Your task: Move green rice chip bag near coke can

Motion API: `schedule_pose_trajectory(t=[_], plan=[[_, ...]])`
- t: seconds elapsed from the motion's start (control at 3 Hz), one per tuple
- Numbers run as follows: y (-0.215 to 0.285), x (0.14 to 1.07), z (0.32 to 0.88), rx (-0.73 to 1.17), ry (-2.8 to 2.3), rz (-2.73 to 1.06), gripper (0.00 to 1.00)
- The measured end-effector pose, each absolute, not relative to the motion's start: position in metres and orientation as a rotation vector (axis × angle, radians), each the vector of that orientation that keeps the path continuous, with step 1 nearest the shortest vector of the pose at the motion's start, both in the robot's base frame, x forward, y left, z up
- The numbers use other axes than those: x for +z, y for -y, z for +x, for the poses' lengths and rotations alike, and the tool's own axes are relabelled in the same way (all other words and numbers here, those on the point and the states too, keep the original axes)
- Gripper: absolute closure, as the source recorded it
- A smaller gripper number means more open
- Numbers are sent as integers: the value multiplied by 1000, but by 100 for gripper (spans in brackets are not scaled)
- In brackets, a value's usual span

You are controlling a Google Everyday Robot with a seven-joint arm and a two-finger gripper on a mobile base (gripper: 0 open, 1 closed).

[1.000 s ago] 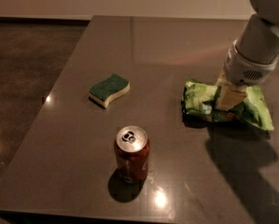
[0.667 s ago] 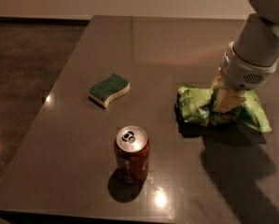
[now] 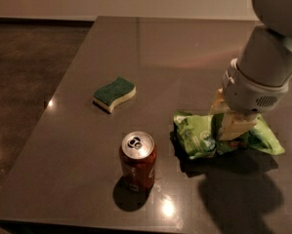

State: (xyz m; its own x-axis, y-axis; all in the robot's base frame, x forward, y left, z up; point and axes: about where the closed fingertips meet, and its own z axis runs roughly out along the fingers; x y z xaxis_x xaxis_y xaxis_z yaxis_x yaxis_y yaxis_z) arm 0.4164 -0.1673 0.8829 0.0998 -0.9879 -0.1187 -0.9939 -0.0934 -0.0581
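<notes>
The green rice chip bag (image 3: 200, 136) is a crinkled light green foil bag just above the dark table (image 3: 135, 52), right of centre. My gripper (image 3: 229, 125) comes down from the upper right and is shut on the bag's middle, with pale fingers (image 3: 233, 126) pressed into the foil. The coke can (image 3: 137, 161) stands upright at the front centre, reddish-brown with a silver top. The bag's left edge lies a short way to the right of the can, apart from it. The right end of the bag sticks out past the gripper.
A dark green wavy sponge (image 3: 114, 93) with a pale yellow base lies left of centre, behind the can. The table's front edge runs just below the can, its left edge beside brown floor (image 3: 23, 82). My arm's shadow falls on the front right.
My gripper has moved left and toward the front with the bag in it. The bag now lies closer to the can. The can and sponge have not moved.
</notes>
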Motion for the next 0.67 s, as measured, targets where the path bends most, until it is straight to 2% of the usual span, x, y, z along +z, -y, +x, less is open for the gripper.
schedule_pose_trajectory(t=[0.67], plan=[[149,892,390,153,-1945,-2285,59]])
